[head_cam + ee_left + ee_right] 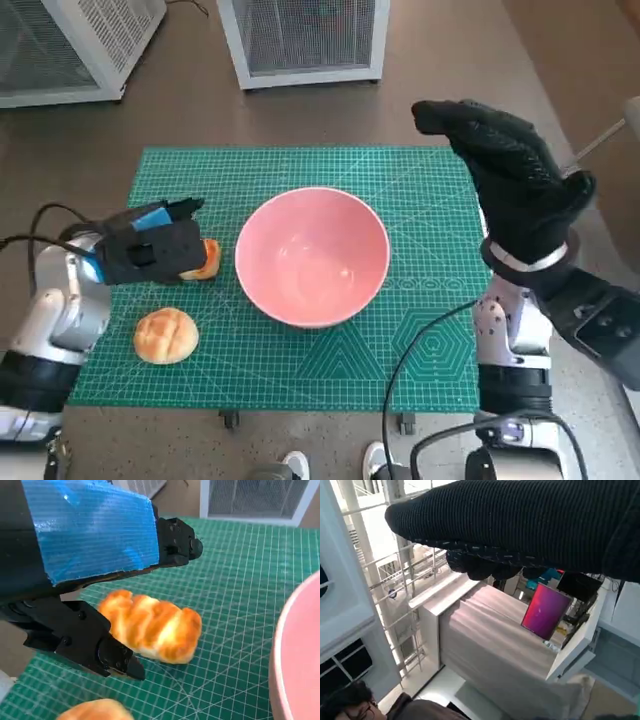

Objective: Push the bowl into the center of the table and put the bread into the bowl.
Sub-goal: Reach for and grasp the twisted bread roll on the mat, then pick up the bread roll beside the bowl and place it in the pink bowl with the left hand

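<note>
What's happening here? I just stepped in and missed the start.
The pink bowl sits near the middle of the green mat. The left robot hand is open above the elongated bread roll beside the bowl. A round bun lies nearby. The right robot hand is raised, holding nothing.

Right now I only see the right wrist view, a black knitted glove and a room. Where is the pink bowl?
Observer: The round pink bowl sits empty near the middle of the green cutting mat.
Operator: And the bread?
Observer: A twisted golden bread roll lies on the mat left of the bowl, below the spread fingers of the blue-taped left hand.
Operator: Any more?
Observer: A round golden bun lies on the mat nearer the robot, untouched.
</note>
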You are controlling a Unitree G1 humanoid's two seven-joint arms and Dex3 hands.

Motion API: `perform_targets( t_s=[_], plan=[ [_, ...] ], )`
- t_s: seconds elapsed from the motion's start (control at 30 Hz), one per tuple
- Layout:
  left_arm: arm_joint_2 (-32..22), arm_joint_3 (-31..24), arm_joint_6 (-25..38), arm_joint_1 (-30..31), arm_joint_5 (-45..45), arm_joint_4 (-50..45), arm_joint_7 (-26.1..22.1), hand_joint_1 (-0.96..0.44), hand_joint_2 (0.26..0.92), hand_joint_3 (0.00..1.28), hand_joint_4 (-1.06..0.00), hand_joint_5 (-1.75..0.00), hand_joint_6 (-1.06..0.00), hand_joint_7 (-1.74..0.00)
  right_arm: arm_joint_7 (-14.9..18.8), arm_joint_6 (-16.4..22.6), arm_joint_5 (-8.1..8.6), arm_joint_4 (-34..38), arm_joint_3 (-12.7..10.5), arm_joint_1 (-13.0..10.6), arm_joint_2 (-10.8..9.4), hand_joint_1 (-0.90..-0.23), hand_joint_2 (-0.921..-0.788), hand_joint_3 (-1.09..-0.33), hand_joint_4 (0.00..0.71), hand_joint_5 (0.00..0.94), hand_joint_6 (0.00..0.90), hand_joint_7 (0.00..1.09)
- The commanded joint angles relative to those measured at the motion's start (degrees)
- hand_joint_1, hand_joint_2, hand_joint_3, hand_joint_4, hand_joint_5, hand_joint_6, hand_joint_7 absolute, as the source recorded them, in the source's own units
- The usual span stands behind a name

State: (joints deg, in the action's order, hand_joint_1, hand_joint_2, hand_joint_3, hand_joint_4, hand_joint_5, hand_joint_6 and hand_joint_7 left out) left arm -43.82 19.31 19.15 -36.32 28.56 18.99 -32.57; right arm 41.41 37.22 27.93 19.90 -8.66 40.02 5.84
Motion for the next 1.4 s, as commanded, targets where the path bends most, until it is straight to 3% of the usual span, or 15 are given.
perform_targets(
  t_s=[0.03, 0.6, 0.8, 0.87, 0.93, 0.97, 1.0, 1.03, 1.07, 1.13, 1.17, 1.27, 1.4],
  plan=[
    [2.05, 1.45, -1.91, -2.77, 2.24, 5.16, 1.50, -0.08, 0.746, 0.01, -0.06, -0.01, -0.20, -0.02, 0.48, -0.91, 0.34, -0.70, 0.02, -1.40, 0.41, -0.604, -0.921, -0.757, 0.236, 0.009, 0.252, 0.06],
    [6.89, 5.77, -6.76, -7.54, 7.74, 19.18, 4.57, -0.09, 0.761, 0.01, -0.12, -0.01, -0.25, -0.03, -0.35, -1.76, -0.10, -1.13, -0.25, -1.69, 0.84, -0.614, -0.921, -0.732, 0.249, 0.009, 0.256, 0.06],
    [7.68, 6.91, -7.05, -9.11, 9.13, 22.75, 4.49, -0.07, 0.782, 0.02, -0.15, -0.02, -0.31, -0.04, -0.55, -2.09, -0.21, -1.44, -0.37, -1.84, 0.97, -0.617, -0.921, -0.728, 0.250, 0.008, 0.258, 0.06],
    [8.08, 7.20, -7.07, -9.74, 9.43, 24.32, 4.83, -0.04, 0.794, 0.02, -0.21, -0.04, -0.36, -0.06, -0.57, -2.13, -0.22, -1.55, -0.39, -1.91, 1.02, -0.618, -0.921, -0.727, 0.251, 0.007, 0.258, 0.06],
    [8.43, 7.56, -7.13, -10.37, 9.89, 25.86, 5.12, -0.02, 0.807, 0.03, -0.39, -0.11, -0.43, -0.08, -0.56, -2.13, -0.22, -1.64, -0.42, -1.99, 1.05, -0.618, -0.921, -0.726, 0.252, 0.007, 0.259, 0.06],
    [8.56, 7.73, -7.22, -10.63, 10.13, 26.50, 5.24, -0.01, 0.823, 0.03, -0.48, -0.28, -0.51, -0.09, -0.55, -2.13, -0.22, -1.68, -0.43, -2.02, 1.06, -0.619, -0.921, -0.726, 0.252, 0.007, 0.259, 0.06],
    [8.62, 7.96, -7.25, -10.85, 10.46, 27.10, 5.38, 0.00, 0.829, 0.02, -0.50, -0.37, -0.54, -0.09, -0.56, -2.12, -0.24, -1.80, -0.42, -2.10, 1.05, -0.619, -0.921, -0.726, 0.252, 0.007, 0.260, 0.06],
    [8.67, 8.12, -7.30, -11.03, 10.69, 27.59, 5.50, 0.13, 0.862, 0.06, -0.54, -0.70, -0.62, -0.12, -0.57, -2.12, -0.26, -1.88, -0.41, -2.15, 1.03, -0.618, -0.921, -0.726, 0.253, 0.007, 0.260, 0.06],
    [8.73, 8.37, -7.36, -11.25, 11.01, 28.18, 5.70, 0.21, 0.883, 0.09, -0.56, -0.92, -0.68, -0.14, -0.57, -2.12, -0.26, -1.95, -0.42, -2.19, 1.03, -0.618, -0.921, -0.726, 0.253, 0.007, 0.260, 0.06],
    [8.79, 8.82, -7.51, -11.61, 11.52, 29.10, 6.05, 0.11, 0.902, 0.11, -0.59, -1.14, -0.63, -0.59, -0.58, -2.10, -0.29, -2.04, -0.44, -2.26, 1.06, -0.618, -0.921, -0.725, 0.253, 0.007, 0.261, 0.06],
    [8.81, 9.00, -7.60, -11.78, 11.73, 29.47, 6.18, 0.07, 0.909, 0.11, -0.58, -1.25, -0.65, -0.72, -0.59, -2.09, -0.32, -2.07, -0.45, -2.29, 1.08, -0.618, -0.921, -0.725, 0.254, 0.006, 0.261, 0.06],
    [8.77, 9.40, -7.69, -12.23, 12.42, 30.02, 6.35, 0.02, 0.914, 0.11, -0.55, -1.36, -0.70, -0.89, -0.65, -2.07, -0.41, -2.16, -0.51, -2.35, 1.16, -0.617, -0.921, -0.725, 0.254, 0.006, 0.262, 0.06],
    [8.53, 9.47, -7.33, -12.53, 12.70, 29.68, 6.20, 0.01, 0.912, 0.10, -0.55, -1.36, -0.72, -0.99, -0.72, -1.99, -0.48, -2.19, -0.57, -2.40, 1.18, -0.616, -0.921, -0.725, 0.254, 0.005, 0.262, 0.06]
  ],
)
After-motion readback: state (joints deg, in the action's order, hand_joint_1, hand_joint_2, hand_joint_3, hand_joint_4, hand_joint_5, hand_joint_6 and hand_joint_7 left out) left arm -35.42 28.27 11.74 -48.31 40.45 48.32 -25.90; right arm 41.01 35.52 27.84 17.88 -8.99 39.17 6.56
